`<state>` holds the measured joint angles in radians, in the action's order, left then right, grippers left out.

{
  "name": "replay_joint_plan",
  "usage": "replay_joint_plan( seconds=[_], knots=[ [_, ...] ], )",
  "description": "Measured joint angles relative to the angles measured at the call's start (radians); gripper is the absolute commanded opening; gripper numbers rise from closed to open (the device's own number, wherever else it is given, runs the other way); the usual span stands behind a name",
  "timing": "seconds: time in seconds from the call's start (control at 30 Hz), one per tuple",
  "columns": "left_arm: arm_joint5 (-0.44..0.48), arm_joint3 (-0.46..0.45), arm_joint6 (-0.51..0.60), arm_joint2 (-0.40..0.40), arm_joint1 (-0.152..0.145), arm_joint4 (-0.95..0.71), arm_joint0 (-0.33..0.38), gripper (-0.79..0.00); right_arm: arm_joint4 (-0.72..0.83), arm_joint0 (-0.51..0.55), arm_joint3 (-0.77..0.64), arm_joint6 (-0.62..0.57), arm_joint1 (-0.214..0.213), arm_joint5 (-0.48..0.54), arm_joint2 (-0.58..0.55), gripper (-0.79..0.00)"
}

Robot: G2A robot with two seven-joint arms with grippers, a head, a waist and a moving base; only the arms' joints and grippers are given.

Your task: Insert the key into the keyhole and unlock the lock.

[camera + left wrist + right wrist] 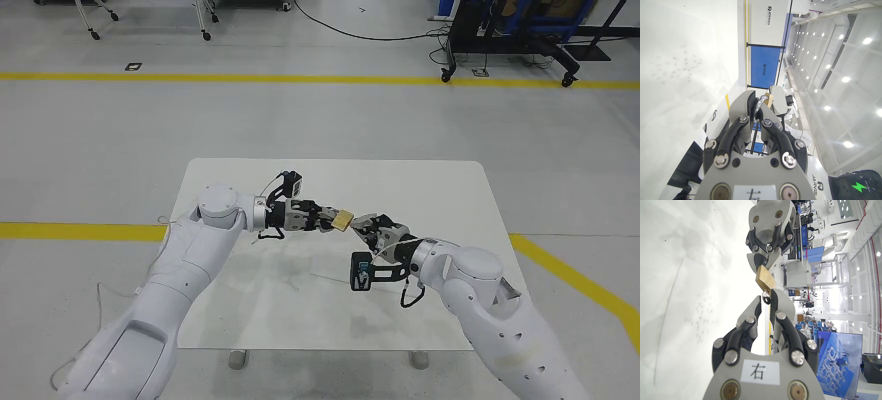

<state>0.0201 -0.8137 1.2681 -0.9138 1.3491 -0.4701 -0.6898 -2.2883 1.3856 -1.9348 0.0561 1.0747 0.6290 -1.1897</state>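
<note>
— Two grippers are facing each other above the table point(420, 190), yes? Which one is carrying the padlock?

— The left gripper point(763, 263) is. Its fingers are pressing together on the steel shackle point(760, 101), so the brass padlock point(765, 279) is hanging in the air, off the tabletop, between the two arms.

— And the key?

— The key point(766, 298) is sticking out of the padlock's base, the end away from the shackle. Its blade is looking already seated, though it is hiding the keyhole, so I am judging that rather than seeing it.

— What is the right gripper doing?

— The right gripper point(765, 301) is closing, its fingers nearly together, pinching nothing. The key's round head is lying in the gap between the tips, just beside one ribbed pad point(773, 308). Whether it is touching, I cannot tell.

— So what is the coming move turning on?

— On one line. The padlock's long axis is running from shackle to base straight toward the right gripper, and the key is lying along that same axis, head pointing back at it. The right arm is the nearer one to the key, and the left is only bracing. I am guessing the fingers need closing flat on the head, then twisting about that axis.

— Risk?

— The shackle is offering a thin hold, so the body may be swinging when the twist comes.
</note>
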Motion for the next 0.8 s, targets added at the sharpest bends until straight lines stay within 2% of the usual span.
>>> replay_joint_plan(
  seconds=[0.27,0.67,0.8],
  knots=[
    [0.002,0.001,0.001,0.001,0.001,0.002,0.001,-0.785,0.029,-0.007,0.016,-0.004,0.002,-0.004,0.004,-0.785],
    [0.014,-0.001,-0.003,0.0,0.001,0.006,-0.001,-0.785,0.2,-0.018,0.065,-0.013,0.01,0.012,-0.008,-0.785],
    [0.054,-0.013,-0.012,-0.009,0.0,-0.002,-0.008,-0.785,0.242,-0.012,0.07,0.004,0.01,0.003,-0.014,-0.757]
  ],
)
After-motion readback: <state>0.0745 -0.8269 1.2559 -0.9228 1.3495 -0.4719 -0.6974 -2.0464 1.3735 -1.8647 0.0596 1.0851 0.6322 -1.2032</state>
